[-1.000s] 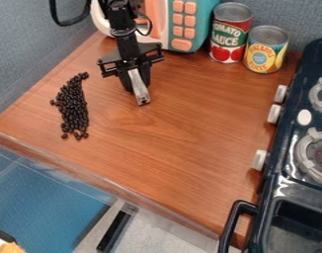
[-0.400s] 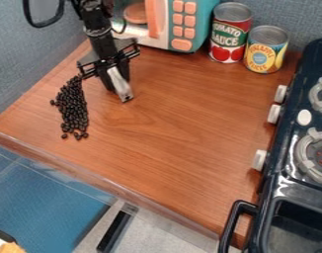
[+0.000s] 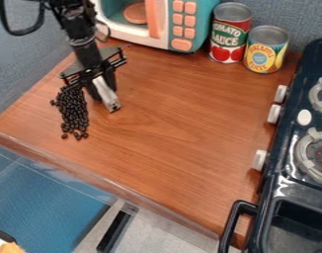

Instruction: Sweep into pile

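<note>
Camera view: the end effector [image 3: 101,93] is at the far left of the tabletop [image 3: 174,123], pointing down beside the right flank of the beans [image 3: 73,112]. Its opening is narrow; the fingers appear closed on a pale bar [image 3: 107,95], which slants down toward the near right and presumably serves as the sweeping tool. The bar's lower tip is right of the beans, apart from them. Whether the left finger touches the far beans, or the tip bears on the tabletop, cannot be told.

The beans form one elongated strip, running from far to near along the left side, with a few loose ones at its near end.

Recommended procedure: keep the grip firm and turn the bar's broad side toward the beans. Set its lower edge flat on the tabletop with light pressure—too high rides over the beans, too hard may twist the bar in the grip. Sweep from the strip's ends toward its middle in short, slow strokes; fast strokes could scatter the beans, which look small and likely to roll. Guard the left and near edges. Gathering appears to be only partly achieved.

Farther out: a toy microwave [image 3: 203,22] and two cans [image 3: 231,35] at the far side, a toy stove [image 3: 282,184] at right—all outside the working area.
</note>
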`<state>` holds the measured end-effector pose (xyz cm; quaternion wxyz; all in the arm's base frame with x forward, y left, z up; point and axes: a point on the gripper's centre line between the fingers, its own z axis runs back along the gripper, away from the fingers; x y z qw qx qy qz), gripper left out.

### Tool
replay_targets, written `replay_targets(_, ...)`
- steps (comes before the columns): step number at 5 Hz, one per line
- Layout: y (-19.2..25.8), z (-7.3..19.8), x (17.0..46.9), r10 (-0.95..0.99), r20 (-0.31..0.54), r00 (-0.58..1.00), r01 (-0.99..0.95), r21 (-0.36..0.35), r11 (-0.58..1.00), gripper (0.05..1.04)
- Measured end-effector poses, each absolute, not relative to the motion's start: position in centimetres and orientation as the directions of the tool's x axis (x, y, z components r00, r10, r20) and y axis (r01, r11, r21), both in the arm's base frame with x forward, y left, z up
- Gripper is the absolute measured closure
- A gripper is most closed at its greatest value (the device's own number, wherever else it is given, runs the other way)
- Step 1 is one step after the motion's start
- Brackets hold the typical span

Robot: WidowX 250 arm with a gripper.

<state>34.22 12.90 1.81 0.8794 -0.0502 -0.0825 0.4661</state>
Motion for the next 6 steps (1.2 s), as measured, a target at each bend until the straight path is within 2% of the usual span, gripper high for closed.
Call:
replay_targets(2,13.4,2.0,32.9,0.835,0.105,0.54,-0.82,-0.161,0.55,0.704)
replay_targets(5,10.5,3.9,35.7,0.766,0.135,0.629,-0.731,-0.234,0.641,0.704)
replay_targets(6,7.8,5.5,36.8,0.647,0.216,0.732,-0.608,-0.223,0.762,0.704)
